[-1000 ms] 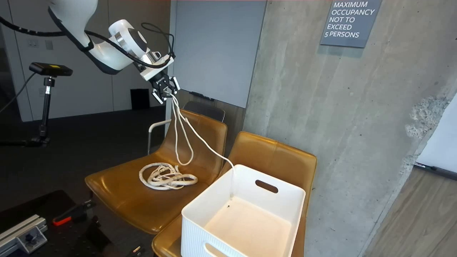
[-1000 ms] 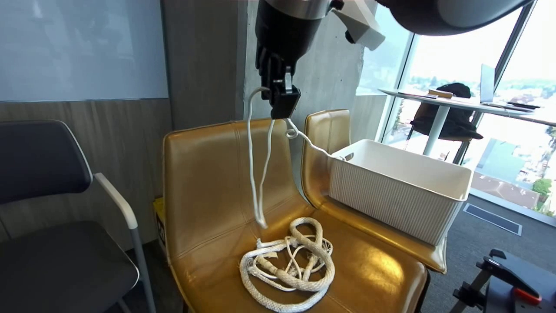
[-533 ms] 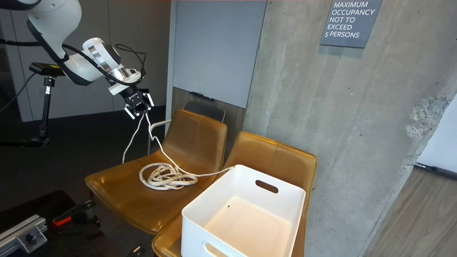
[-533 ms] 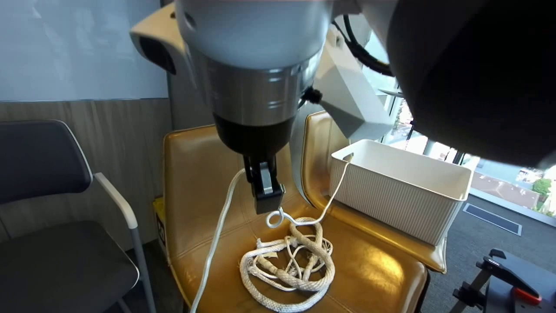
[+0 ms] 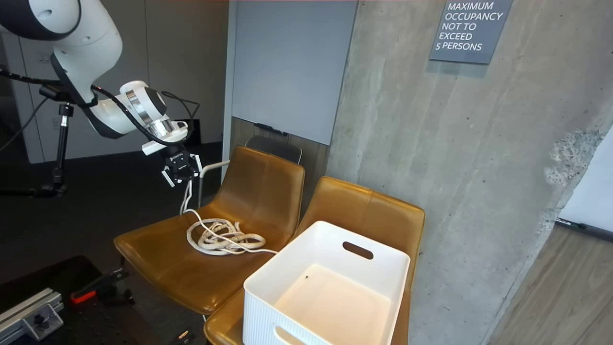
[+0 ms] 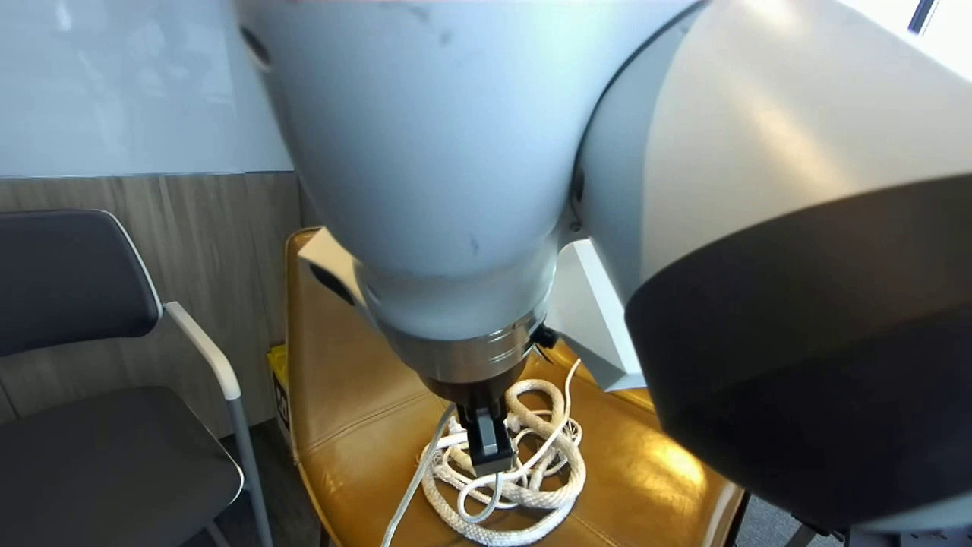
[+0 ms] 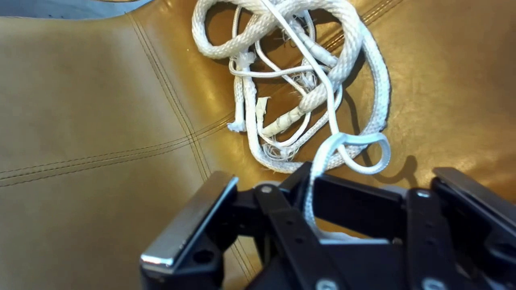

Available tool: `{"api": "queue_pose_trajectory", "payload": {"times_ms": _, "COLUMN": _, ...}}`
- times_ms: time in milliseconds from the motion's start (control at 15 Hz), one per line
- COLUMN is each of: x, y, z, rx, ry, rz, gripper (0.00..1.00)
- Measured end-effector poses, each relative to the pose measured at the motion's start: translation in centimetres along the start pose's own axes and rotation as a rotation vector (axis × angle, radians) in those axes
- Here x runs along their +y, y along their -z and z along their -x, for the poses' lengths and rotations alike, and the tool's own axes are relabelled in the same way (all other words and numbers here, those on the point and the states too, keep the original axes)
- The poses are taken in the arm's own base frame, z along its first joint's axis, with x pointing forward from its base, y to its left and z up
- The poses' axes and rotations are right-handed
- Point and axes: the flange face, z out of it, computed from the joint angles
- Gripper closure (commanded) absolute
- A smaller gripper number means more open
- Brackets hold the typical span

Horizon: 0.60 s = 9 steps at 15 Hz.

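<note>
You have the thin white braided cord [image 7: 331, 106] in the black two-finger gripper [image 7: 309, 181]: the fingers are closed together with the cord pinched between them, and a small loose loop of it stands just past their tips. Take the coil of thick off-white braided rope [image 7: 316, 97] as your landmark. The gripper hangs above the coil and off to the side away from the white ribbed plastic bin [image 5: 335, 292]. From the pinch, one length of cord sags across the coil toward the bin, where its far end is hidden; another length hangs down away from the coil and drops out of sight.

Your hold looks sound, but a cord this limp will probably swing and drag, and the loop could hook the coil's frayed strands. Move slowly, and lift above the coil before shifting sideways. Trust the wrist view most, since your white robot arm [image 6: 440, 152] covers much around the coil in an exterior view.

The coil lies on the seat of a tan leather chair [image 5: 165, 254]; beside it, a matching leather chair [image 5: 368, 211] bears the bin. A dark grey armchair [image 6: 68, 289] stands apart from the coil.
</note>
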Motion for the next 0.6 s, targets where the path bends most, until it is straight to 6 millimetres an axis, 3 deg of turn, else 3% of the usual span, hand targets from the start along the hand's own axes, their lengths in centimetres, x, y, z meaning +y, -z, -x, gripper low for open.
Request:
{"api": "queue_pose_trajectory", "payload": {"times_ms": 267, "x": 1.4, "y": 1.6, "z": -0.2, "rx": 0.026, "ry": -0.037, "rz": -0.005, "gripper": 1.0}}
{"api": "queue_pose_trajectory", "payload": {"times_ms": 400, "x": 3.6, "y": 4.3, "z": -0.2, "rx": 0.056, "ry": -0.074, "rz": 0.013, "gripper": 1.0}}
{"api": "queue_pose_trajectory", "payload": {"times_ms": 600, "x": 8.6, "y": 9.9, "z": 1.5, "rx": 0.084, "ry": -0.142, "rz": 0.063, "gripper": 1.0}}
